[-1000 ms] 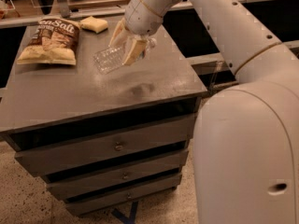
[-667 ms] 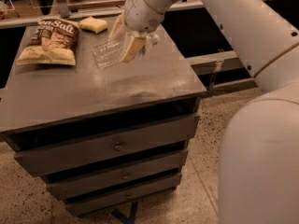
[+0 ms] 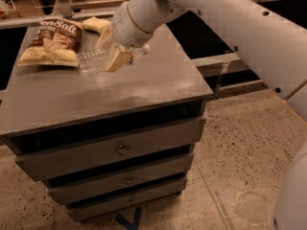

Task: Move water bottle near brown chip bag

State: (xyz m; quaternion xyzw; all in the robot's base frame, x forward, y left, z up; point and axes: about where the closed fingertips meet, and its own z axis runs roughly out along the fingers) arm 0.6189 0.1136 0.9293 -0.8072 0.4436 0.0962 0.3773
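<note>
The water bottle point(image 3: 92, 61) is clear and ribbed, lying sideways with its cap end to the right. My gripper point(image 3: 112, 49) is shut on it, with cream-coloured fingers point(image 3: 117, 59) on either side of its middle. It is held low over the grey cabinet top point(image 3: 124, 92), whether touching I cannot tell. The brown chip bag point(image 3: 53, 41), with "Sea Salt" lettering, lies flat at the back left of the top. The bottle's left end is right at the bag's lower right corner.
A small plain tan packet point(image 3: 97, 24) lies at the back of the top, just behind my gripper. The cabinet has three drawers point(image 3: 120, 150) below. Speckled floor point(image 3: 240, 152) lies to the right, and dark shelving runs behind.
My gripper has carried the water bottle left, from the middle of the top to just beside the brown chip bag.
</note>
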